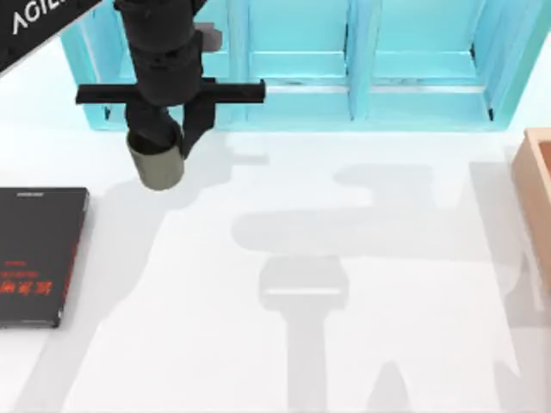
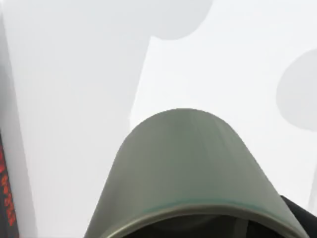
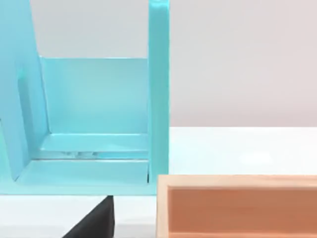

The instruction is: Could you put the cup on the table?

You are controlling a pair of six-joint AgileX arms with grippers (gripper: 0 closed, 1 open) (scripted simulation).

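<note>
The left arm's black two-finger gripper hangs in front of the turquoise shelf unit at the top view's upper left, its fingers closed on the small olive-green handleless cylindrical cup, one finger seemingly inside the rim and the other against the outer wall. The cup is carried above the large plain white tabletop, apparently not yet resting on it, with the black book with red lettering lying near it toward the left edge. In the left wrist view the cup's matte green wall looms close, open mouth toward the camera, bare table beyond it. It looks rigid and light, so a pinch at the rim should be enough to carry it, though a smooth round wall can twist in a two-point hold, and I would judge a gentle, level lowering wise before letting go. The right arm is parked off at the right, its wrist camera looking at the shelf and a light wooden open box; I cannot tell how its claw stands.
</note>
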